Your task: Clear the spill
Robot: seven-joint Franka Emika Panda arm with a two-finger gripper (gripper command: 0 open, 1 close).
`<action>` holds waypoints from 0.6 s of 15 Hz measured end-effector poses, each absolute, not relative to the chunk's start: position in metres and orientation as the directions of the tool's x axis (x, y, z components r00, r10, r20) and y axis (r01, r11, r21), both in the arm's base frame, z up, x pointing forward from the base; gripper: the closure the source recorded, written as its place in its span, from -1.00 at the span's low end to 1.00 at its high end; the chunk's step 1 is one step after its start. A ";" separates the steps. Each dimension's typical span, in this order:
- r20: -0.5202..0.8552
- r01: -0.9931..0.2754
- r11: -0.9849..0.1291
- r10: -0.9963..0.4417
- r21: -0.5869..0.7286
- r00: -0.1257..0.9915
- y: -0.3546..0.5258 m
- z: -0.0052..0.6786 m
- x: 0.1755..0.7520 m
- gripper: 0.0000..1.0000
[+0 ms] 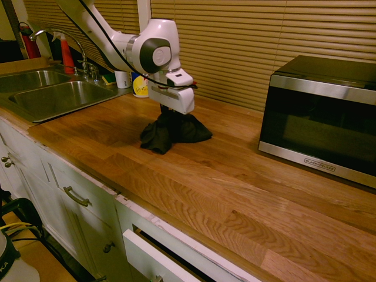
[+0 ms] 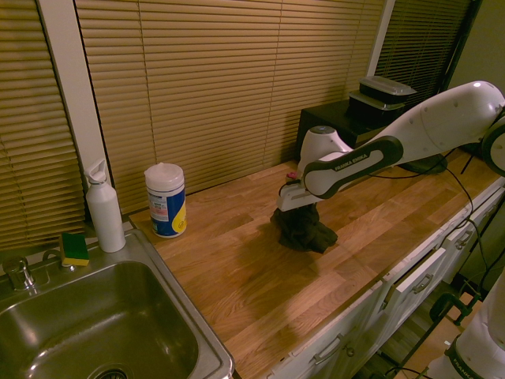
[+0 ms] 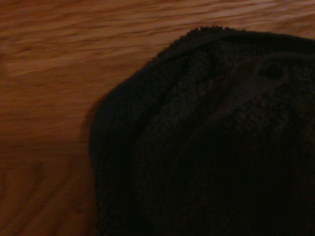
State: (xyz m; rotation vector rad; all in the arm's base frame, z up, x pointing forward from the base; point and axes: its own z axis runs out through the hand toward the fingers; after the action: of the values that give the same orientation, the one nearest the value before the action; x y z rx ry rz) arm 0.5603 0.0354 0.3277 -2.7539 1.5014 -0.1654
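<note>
A black cloth (image 1: 173,132) lies bunched on the light wooden counter (image 1: 235,194), and its top is drawn up into a peak. My gripper (image 1: 170,113) points straight down onto that peak and is shut on the cloth (image 2: 304,227). The cloth's folds hide the fingertips. The wrist view is filled by the dark terry cloth (image 3: 216,147), with bare wood beside it. The spill shows in no view; the wood around the cloth looks free of dark specks.
A microwave (image 1: 320,117) stands at the back right of the counter. A steel sink (image 1: 53,94) is set in at the left. Near it are a wipes canister (image 2: 166,200), a white bottle (image 2: 104,209) and a sponge (image 2: 75,247). Blinds run behind.
</note>
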 end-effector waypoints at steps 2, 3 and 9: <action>0.097 -0.823 -0.566 -0.822 -0.050 0.560 0.070 0.327 0.558 1.00; 0.099 -0.816 -0.575 -0.816 -0.047 0.570 0.088 0.327 0.556 1.00; 0.087 -0.789 -0.614 -0.788 -0.022 0.610 0.183 0.328 0.563 1.00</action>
State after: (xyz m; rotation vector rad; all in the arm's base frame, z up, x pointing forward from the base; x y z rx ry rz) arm 0.5629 0.1831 0.3282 -2.8352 1.3888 -0.1388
